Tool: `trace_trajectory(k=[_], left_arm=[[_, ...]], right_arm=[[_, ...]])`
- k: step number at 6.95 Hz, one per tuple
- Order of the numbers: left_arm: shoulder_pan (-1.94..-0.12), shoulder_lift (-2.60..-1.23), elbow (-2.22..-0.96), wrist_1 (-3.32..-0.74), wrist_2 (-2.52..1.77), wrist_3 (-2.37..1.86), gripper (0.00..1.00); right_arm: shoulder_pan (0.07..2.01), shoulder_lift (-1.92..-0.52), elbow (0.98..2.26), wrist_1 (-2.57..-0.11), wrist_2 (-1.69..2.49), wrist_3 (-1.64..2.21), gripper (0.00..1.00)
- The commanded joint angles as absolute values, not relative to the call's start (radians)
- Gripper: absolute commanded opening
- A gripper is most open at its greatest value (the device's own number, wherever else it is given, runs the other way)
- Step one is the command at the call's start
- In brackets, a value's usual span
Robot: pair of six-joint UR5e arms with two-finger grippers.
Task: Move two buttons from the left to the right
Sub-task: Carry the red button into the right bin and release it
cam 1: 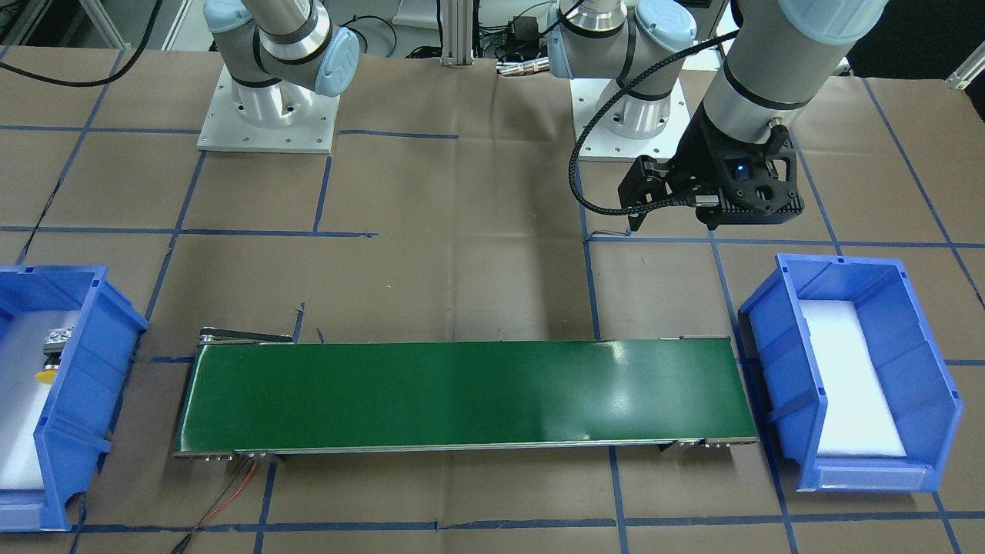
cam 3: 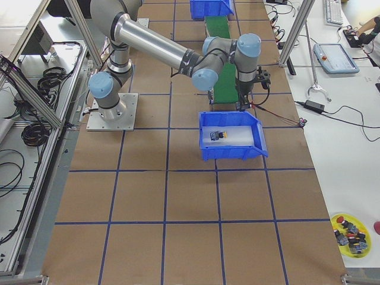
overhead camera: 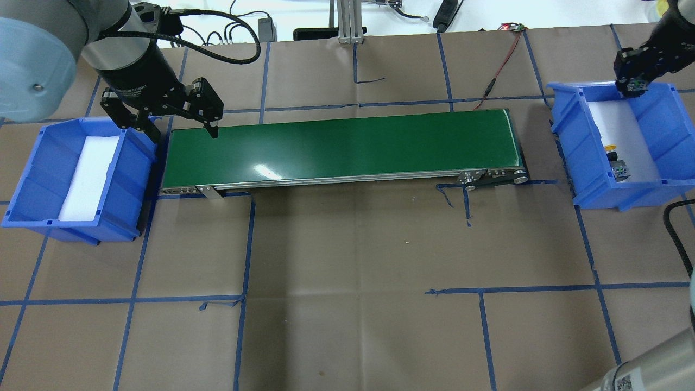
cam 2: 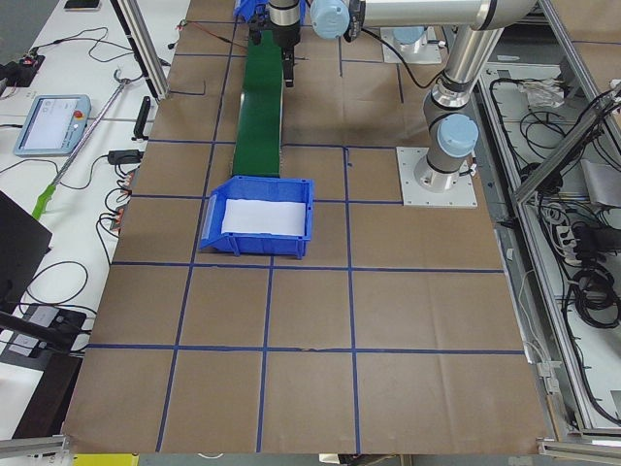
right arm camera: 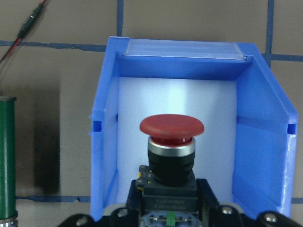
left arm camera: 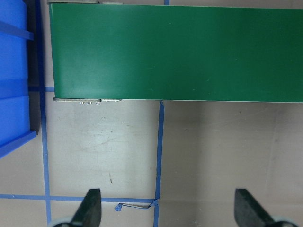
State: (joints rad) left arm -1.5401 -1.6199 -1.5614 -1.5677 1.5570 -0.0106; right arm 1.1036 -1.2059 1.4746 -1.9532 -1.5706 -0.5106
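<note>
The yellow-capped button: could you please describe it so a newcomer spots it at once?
Find the blue bin at the right-arm end of the green conveyor. On its white foam lies the yellow-capped button, alone there; the red button hangs above in the right gripper.

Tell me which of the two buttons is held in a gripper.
The red button, clamped in the right gripper. The yellow button is not held: it lies loose on the white padding in the blue bin on the robot's right.
</note>
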Motion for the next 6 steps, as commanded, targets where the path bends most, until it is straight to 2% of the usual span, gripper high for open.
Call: trace_trajectory(k=[1, 6], left_arm=[[-1.54, -1.62, -1.559, -1.568, 1.557, -0.011, 1.0], [-1.54, -1.618, -1.563, -1.568, 1.557, -0.011, 1.0]], right_arm=[[1.063, -1.128, 1.483, -1.965, -1.572, -0.541, 0.07], [1.057, -1.005, 1.465, -2.06, -1.568, -0.563, 0.07]])
